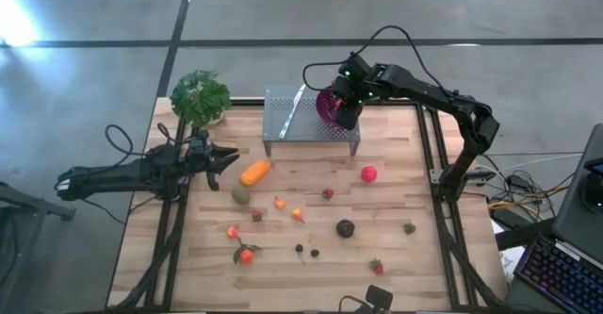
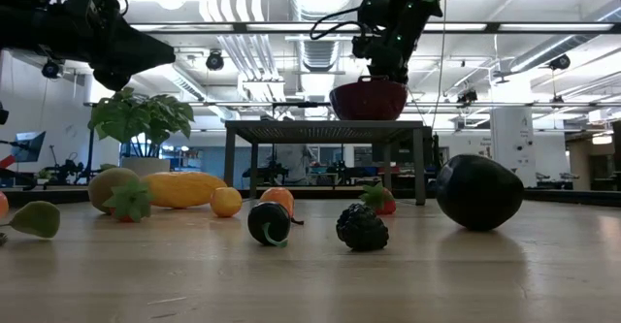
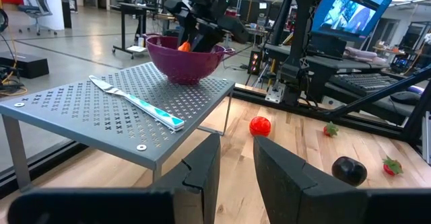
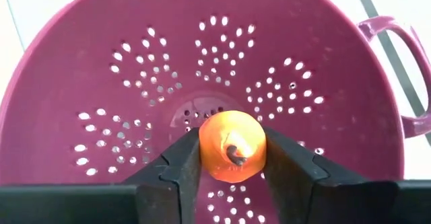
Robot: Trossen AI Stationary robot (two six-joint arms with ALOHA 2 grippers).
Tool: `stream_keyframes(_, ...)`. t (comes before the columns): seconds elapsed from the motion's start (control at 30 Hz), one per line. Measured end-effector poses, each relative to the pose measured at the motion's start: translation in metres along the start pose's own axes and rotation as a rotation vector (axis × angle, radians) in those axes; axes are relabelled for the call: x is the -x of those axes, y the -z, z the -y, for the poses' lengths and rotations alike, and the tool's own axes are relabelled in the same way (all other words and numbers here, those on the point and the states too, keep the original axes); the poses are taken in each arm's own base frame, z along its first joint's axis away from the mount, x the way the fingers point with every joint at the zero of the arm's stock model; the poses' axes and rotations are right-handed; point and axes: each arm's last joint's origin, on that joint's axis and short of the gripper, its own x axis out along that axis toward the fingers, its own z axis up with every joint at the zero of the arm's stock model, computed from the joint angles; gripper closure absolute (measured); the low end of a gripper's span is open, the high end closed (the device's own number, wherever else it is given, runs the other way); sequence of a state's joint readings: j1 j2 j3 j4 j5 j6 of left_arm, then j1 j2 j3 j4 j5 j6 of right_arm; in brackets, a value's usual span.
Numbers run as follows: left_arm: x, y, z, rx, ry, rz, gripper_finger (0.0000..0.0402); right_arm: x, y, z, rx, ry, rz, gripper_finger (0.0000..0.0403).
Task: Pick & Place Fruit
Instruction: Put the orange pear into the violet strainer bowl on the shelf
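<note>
A small orange fruit (image 4: 232, 146) sits between the fingers of my right gripper (image 4: 232, 158), which is shut on it over the inside of the purple colander (image 1: 330, 102). The colander stands on a perforated metal stand (image 1: 292, 116) at the table's far side. Other fruit lies on the table: an elongated orange one (image 1: 254, 172), an olive-green one (image 1: 241, 194), a red ball (image 1: 368, 173), a dark purple ball (image 1: 346, 227) and several tiny pieces. My left gripper (image 1: 224, 158) waits at the table's left, level and open, with nothing between its fingers (image 3: 202, 170). My right gripper pinches the small orange fruit by its two opposite sides (image 4: 205, 150) between the two fingers. The fingers slant down from above into the colander's mouth. The fruit (image 3: 184, 46) hangs at about rim height over the colander's middle, clear of its perforated bottom.
A knife with a blue-and-white handle (image 3: 138, 104) lies on the stand beside the colander. A leafy green plant (image 1: 200, 97) stands at the far left corner. A keyboard (image 1: 561, 272) lies off the table's right edge.
</note>
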State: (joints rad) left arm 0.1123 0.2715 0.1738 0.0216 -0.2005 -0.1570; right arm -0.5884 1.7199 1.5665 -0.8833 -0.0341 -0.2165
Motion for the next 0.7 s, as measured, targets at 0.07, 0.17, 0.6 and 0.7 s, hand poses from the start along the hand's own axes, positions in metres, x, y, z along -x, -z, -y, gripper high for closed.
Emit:
stream_keyframes(0.07,0.0000,0.0000,0.0000,0.000,0.000,0.000,0.0305,0.0000,-0.0001,-0.0001,0.000,0.000,0.001,0.0258)
stream_keyframes(0.17,0.0000,0.0000,0.0000,0.000,0.000,0.000,0.0305,-0.0002,0.0000,-0.0001,0.001,0.000,0.000,0.0251)
stream_keyframes(0.6,0.0000,0.0000,0.0000,0.000,0.000,0.000,0.0305,-0.0004,0.0001,-0.0003,0.005,0.000,0.000,0.0265)
stream_keyframes(0.7,0.0000,0.0000,0.0000,0.000,0.000,0.000,0.0305,-0.0005,0.0002,-0.0003,0.005,0.000,0.000,0.0252)
